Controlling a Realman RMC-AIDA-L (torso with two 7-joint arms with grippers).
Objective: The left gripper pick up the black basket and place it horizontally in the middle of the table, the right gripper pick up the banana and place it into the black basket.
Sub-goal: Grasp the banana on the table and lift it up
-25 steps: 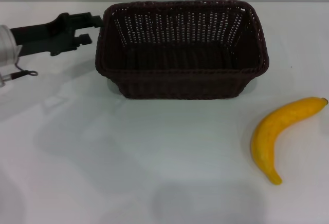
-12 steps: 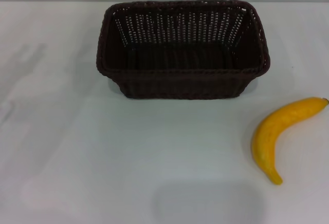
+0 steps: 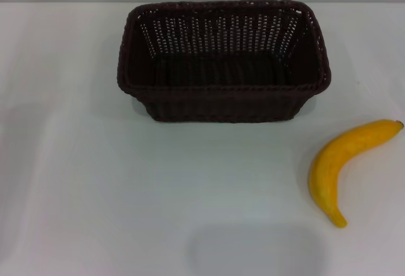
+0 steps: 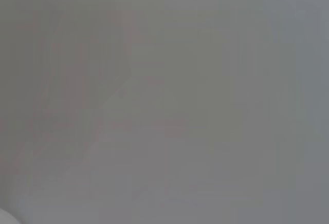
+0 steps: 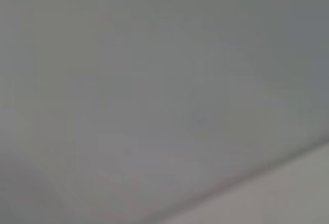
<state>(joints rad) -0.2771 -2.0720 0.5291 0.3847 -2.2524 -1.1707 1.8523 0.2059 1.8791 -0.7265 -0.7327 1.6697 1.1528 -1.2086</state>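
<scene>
The black basket (image 3: pixel 223 59) stands upright and empty on the white table (image 3: pixel 126 187), its long side running left to right, at the middle back. The banana (image 3: pixel 345 162) lies on the table to the front right of the basket, apart from it. Neither gripper shows in the head view. The left wrist view and the right wrist view show only plain grey surface, with no basket, banana or fingers.
The table's far edge (image 3: pixel 63 2) runs just behind the basket. Faint shadows lie on the tabletop at the left and at the front middle.
The left gripper, which was beside the basket's left end one second ago, has withdrawn to the left and out of view. Basket and banana have not moved.
</scene>
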